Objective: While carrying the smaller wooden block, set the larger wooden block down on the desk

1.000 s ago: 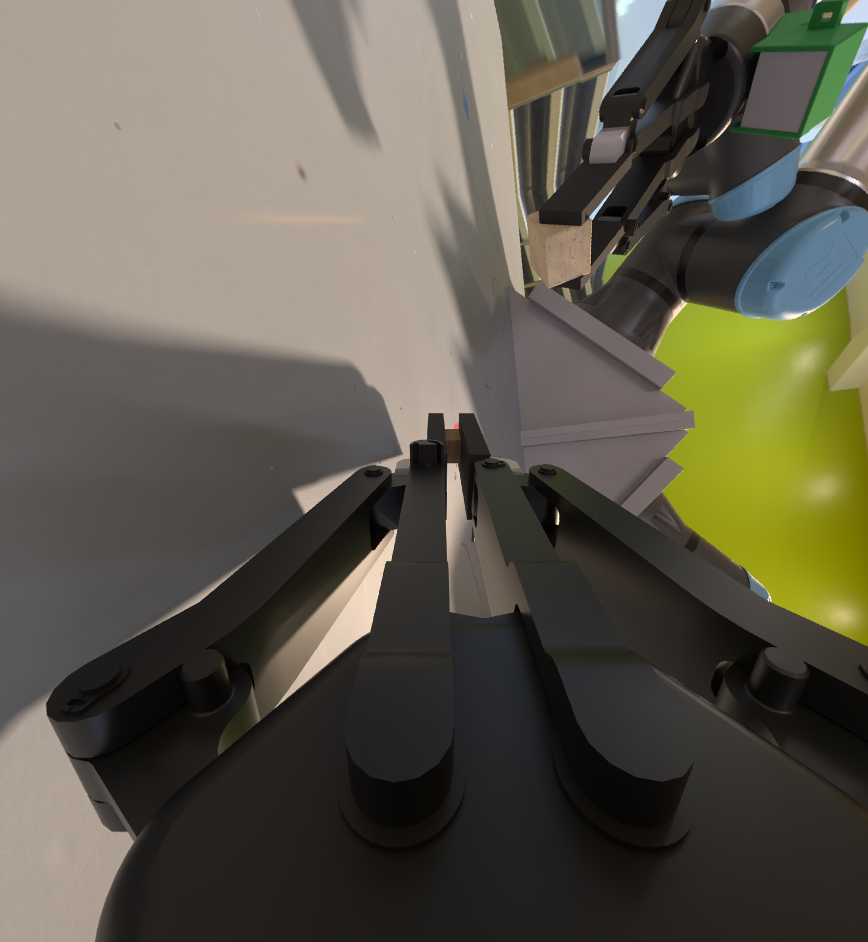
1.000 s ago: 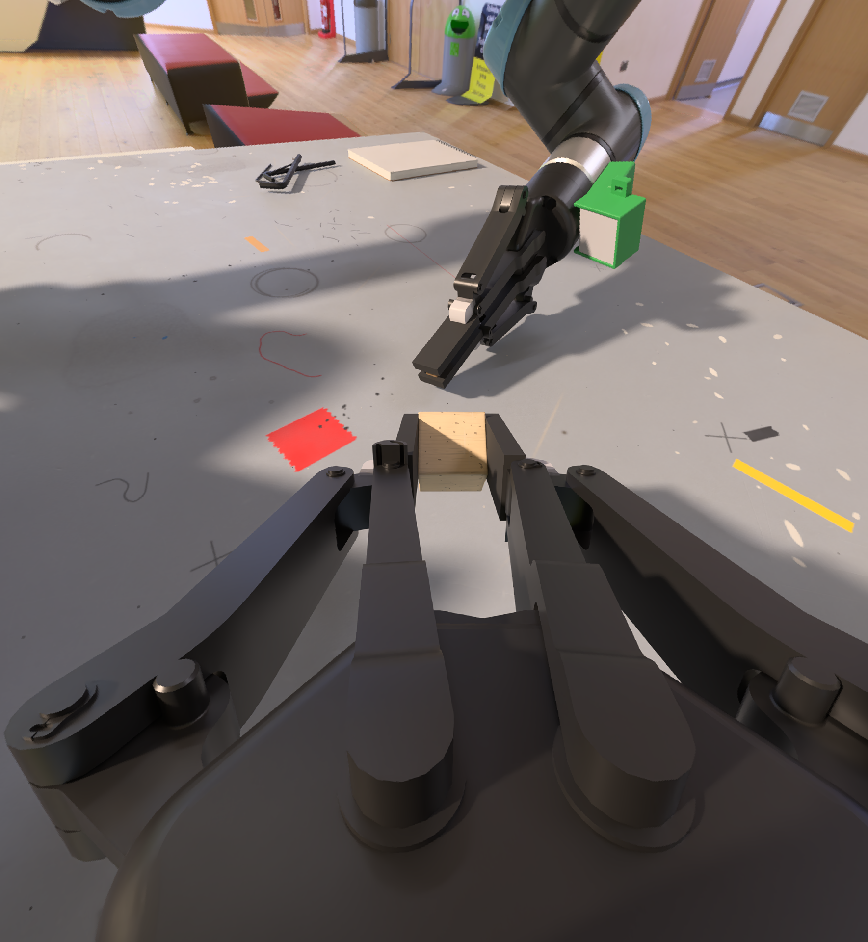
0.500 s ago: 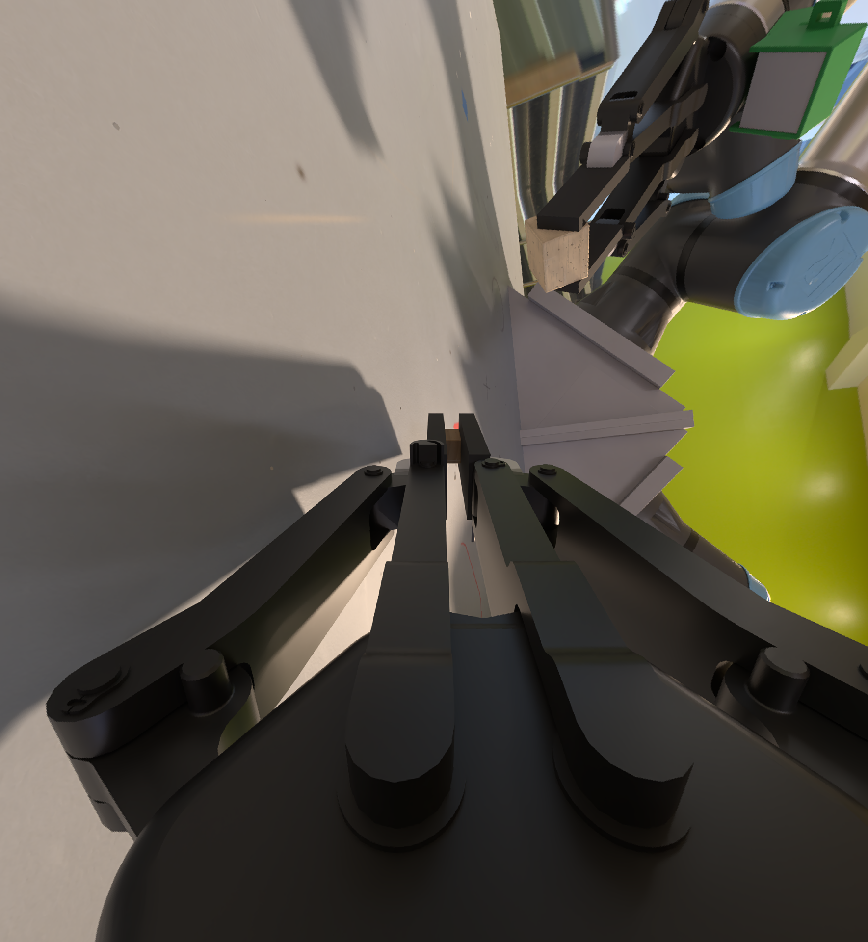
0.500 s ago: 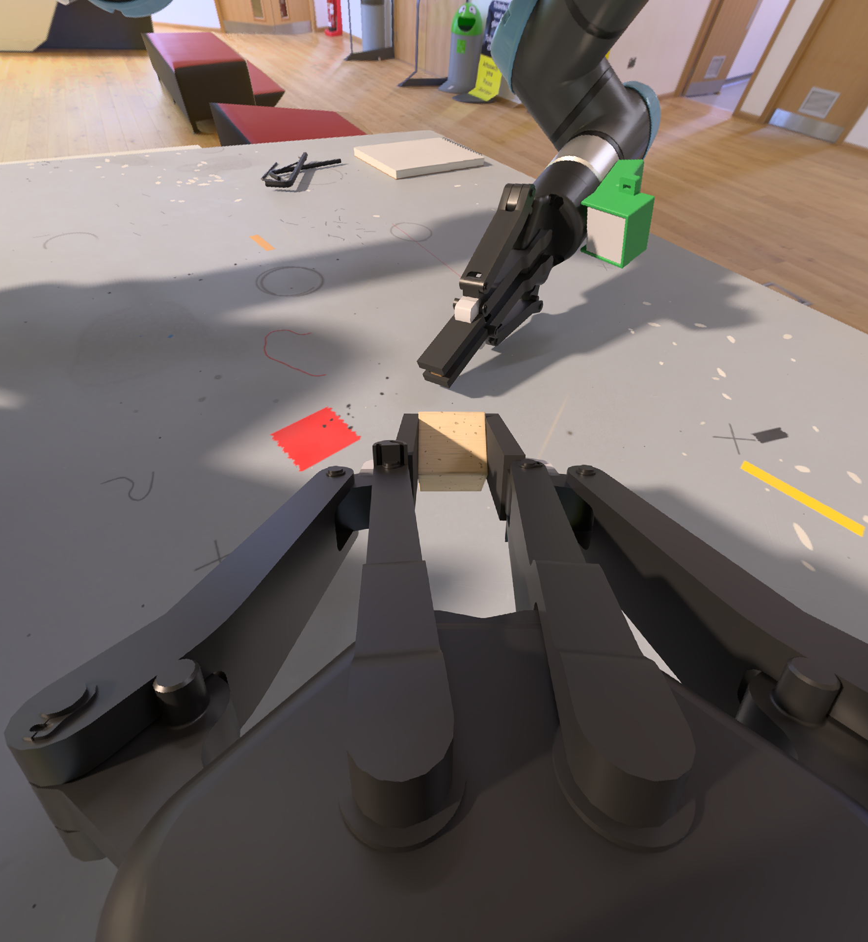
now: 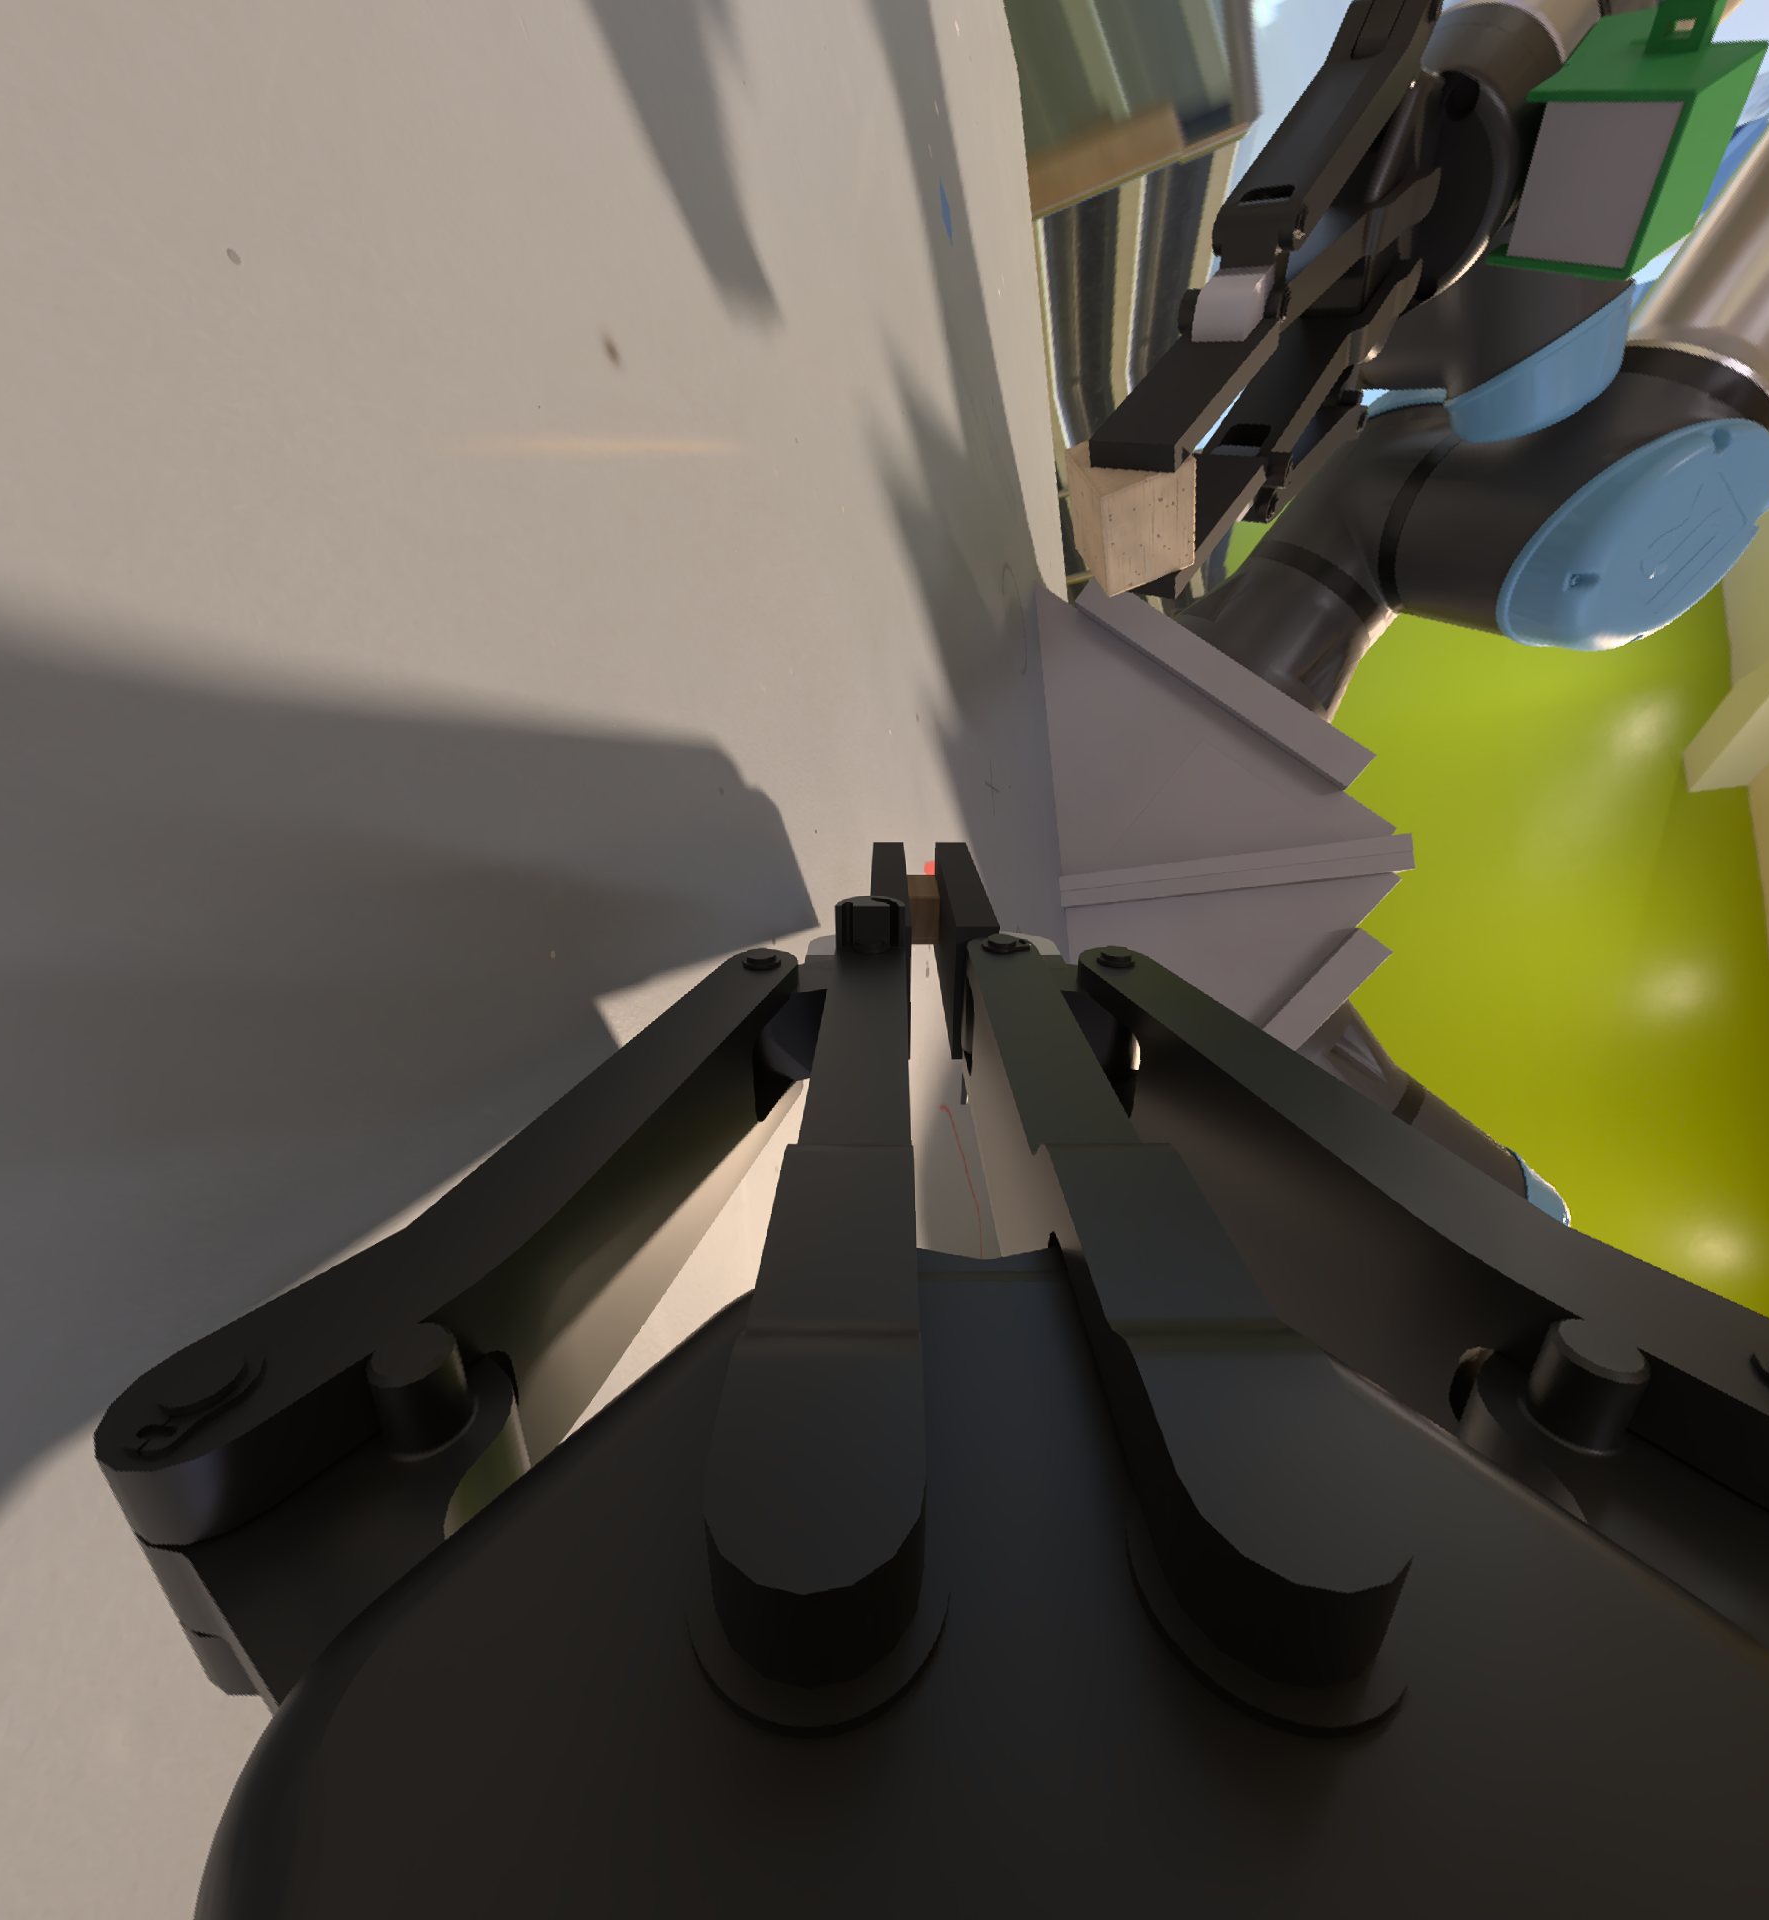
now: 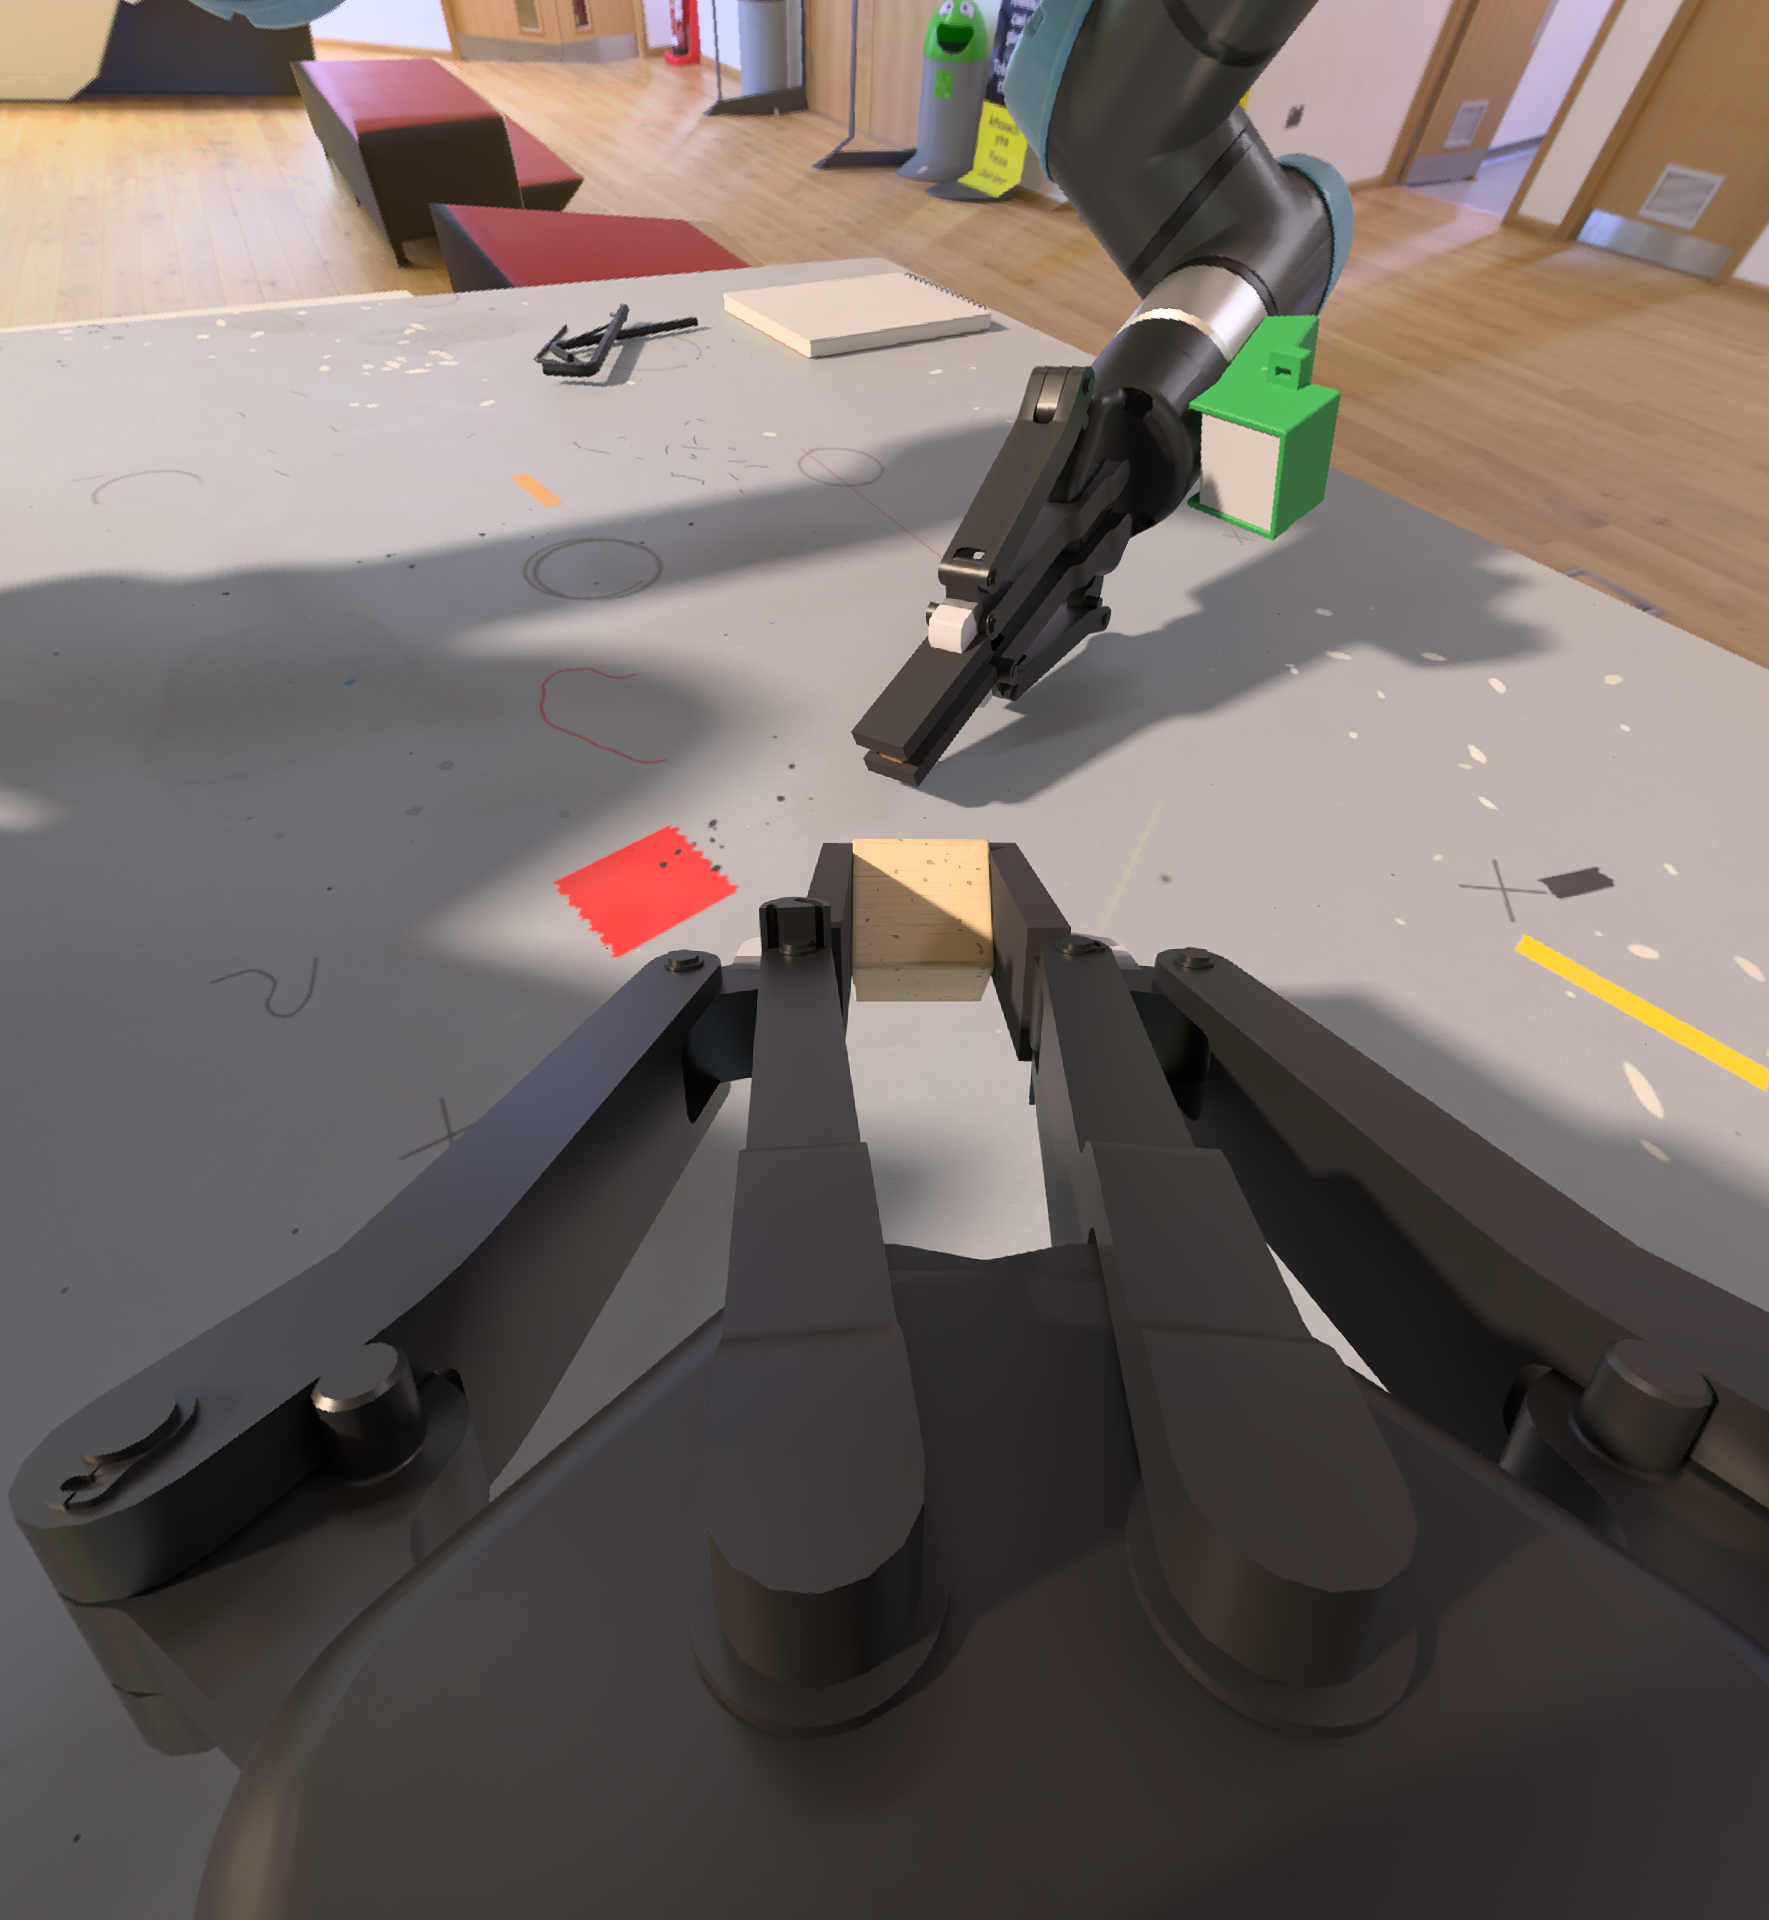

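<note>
While held, larger wooden block (image 6: 921, 914) btwn right jaws, above desk (image 6: 236, 727)

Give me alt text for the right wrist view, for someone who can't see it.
The right gripper clamps the larger wooden block above a grey desk. Ahead, the left gripper pinches the smaller wooden block low over the desk, near a red patch.
</note>
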You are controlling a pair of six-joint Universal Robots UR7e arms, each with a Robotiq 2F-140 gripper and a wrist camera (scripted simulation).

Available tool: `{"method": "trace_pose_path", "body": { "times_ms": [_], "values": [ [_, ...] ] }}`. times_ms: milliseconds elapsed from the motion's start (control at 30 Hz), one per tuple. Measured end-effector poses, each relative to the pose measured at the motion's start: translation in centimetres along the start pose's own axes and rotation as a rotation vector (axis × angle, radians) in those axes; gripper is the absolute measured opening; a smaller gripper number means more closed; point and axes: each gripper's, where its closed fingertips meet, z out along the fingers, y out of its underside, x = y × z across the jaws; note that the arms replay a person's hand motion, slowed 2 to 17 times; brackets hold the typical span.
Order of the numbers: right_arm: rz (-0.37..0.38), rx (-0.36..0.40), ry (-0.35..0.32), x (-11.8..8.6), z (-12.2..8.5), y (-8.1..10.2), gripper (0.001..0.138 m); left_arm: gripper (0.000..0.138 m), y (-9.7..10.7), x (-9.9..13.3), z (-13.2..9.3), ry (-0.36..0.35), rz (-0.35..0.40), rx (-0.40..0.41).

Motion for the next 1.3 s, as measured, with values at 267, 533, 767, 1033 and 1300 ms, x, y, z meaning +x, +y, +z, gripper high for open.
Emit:
{"method": "trace_pose_path", "body": {
  "times_ms": [267,533,767,1033,1300],
  "values": [
    [-0.002,-0.001,0.002,-0.01,-0.04,0.01,0.033,0.008,0.02,0.01,0.0,-0.001,0.002,-0.001],
    [-0.003,-0.002,0.003,-0.02,-0.06,0.04,0.033,0.008,0.03,0.0,0.01,-0.001,0.003,-0.001],
    [-0.004,-0.005,0.0,-0.1,-0.02,0.08,0.033,0.008,0.03,0.0,0.01,-0.001,0.003,-0.001],
    [-0.012,-0.012,0.0,-0.17,0.05,0.17,0.033,0.008,0.03,0.0,0.01,-0.001,0.004,0.0],
    [-0.015,-0.015,-0.002,-0.29,0.1,0.19,0.033,0.008,0.04,0.0,0.02,-0.002,0.005,-0.001]
  ]
}}
